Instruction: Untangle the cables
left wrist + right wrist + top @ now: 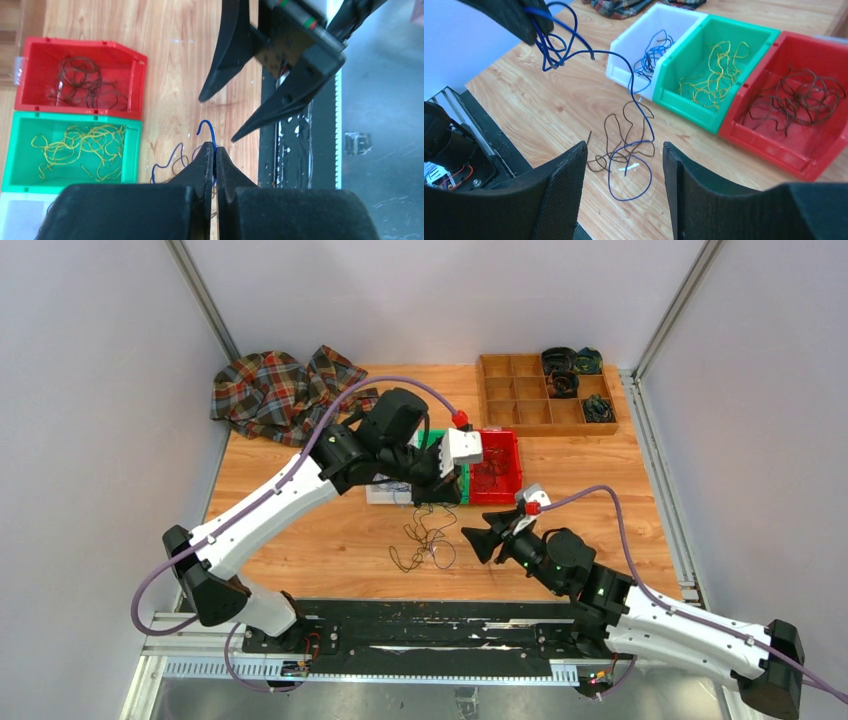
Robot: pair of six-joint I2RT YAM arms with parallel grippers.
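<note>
My left gripper [216, 150] is shut on a blue cable [212, 131] and holds it above the table. Seen from the right wrist, the left gripper [531, 27] grips bunched blue loops. The blue cable [609, 177] hangs down from there to the wood. On the table it is still looped through a thin brown cable [605, 135]. This small tangle [425, 540] lies between the arms. My right gripper [625, 146] stands open just above and near the tangle, with nothing between its fingers. It also shows open in the left wrist view [216, 118].
Three bins stand in a row behind the tangle: white [624, 37] with blue cables, green [674, 97] with yellow ones, red [774, 145] with dark ones. A wooden compartment tray [520, 390] sits back right, a plaid cloth [280, 390] back left. A black rail [430, 625] runs along the near edge.
</note>
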